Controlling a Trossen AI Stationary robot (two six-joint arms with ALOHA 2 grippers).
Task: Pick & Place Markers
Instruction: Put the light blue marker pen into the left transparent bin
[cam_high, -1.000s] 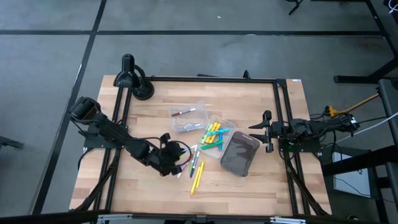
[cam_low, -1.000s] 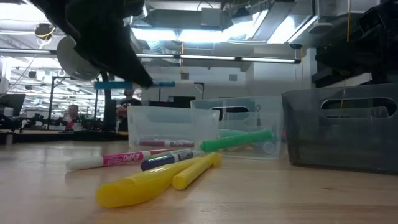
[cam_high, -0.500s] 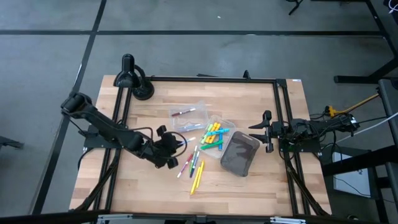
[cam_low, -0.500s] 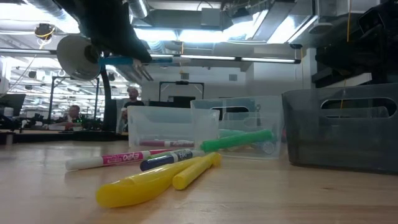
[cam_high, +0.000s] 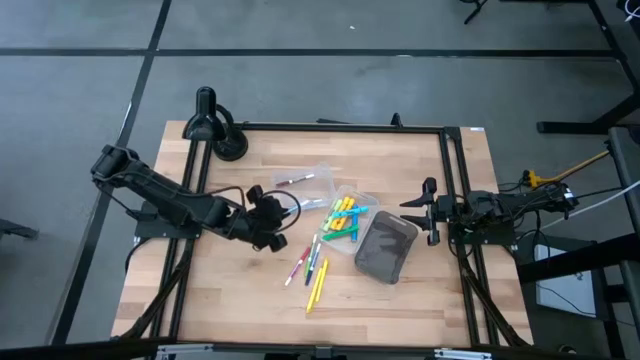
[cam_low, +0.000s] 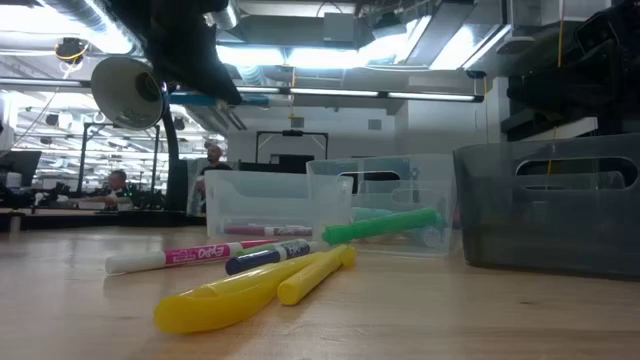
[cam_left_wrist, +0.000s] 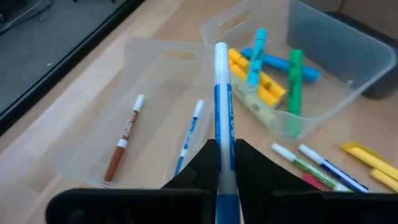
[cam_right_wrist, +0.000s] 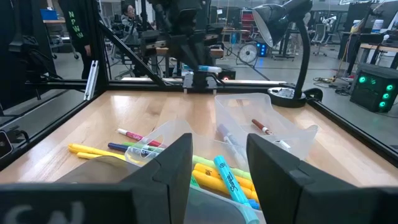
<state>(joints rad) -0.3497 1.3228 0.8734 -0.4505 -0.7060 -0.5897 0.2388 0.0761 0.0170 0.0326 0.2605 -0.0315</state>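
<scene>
Now the left gripper (cam_left_wrist: 224, 163) is clamped on a blue-and-white marker (cam_left_wrist: 222, 118) and has carried it up off the table, away from the loose markers (cam_high: 312, 268) now behind it, toward the clear tray (cam_left_wrist: 106, 143) just ahead, where a brown marker (cam_left_wrist: 123, 138) and a blue one (cam_left_wrist: 188, 135) already lie. To me that reads as the carry nearly done, with the drop pending. Beside it, a second tray (cam_left_wrist: 323, 102) holds bright markers. Well apart, the right gripper (cam_high: 428, 212) waits with fingers spread. Wooden table (cam_high: 400, 300), open workshop beyond.
</scene>
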